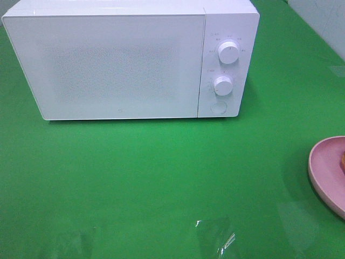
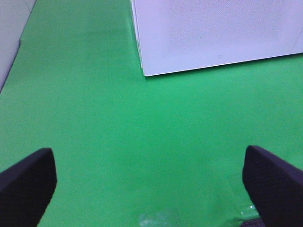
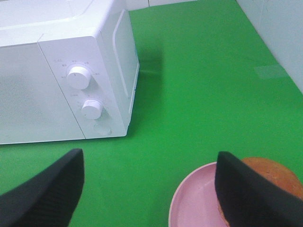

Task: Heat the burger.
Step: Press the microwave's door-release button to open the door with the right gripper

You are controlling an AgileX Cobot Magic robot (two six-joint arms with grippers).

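The burger [image 3: 277, 172] sits on a shallow pink plate [image 3: 194, 203]; only its golden-brown top bun shows in the right wrist view, behind one finger. In the high view the plate [image 1: 326, 172] is at the right edge with a sliver of burger [image 1: 342, 161]. The white microwave [image 1: 129, 56] stands at the back with its door shut. My right gripper [image 3: 151, 189] is open, above the cloth beside the plate. My left gripper [image 2: 147, 184] is open and empty over bare green cloth in front of the microwave [image 2: 213, 33]. Neither gripper shows in the high view.
The microwave has two round knobs [image 1: 228, 52] and a round button [image 1: 218, 107] on its right panel. A green cloth [image 1: 161, 178] covers the table. A pale wall [image 3: 279, 33] borders the right side.
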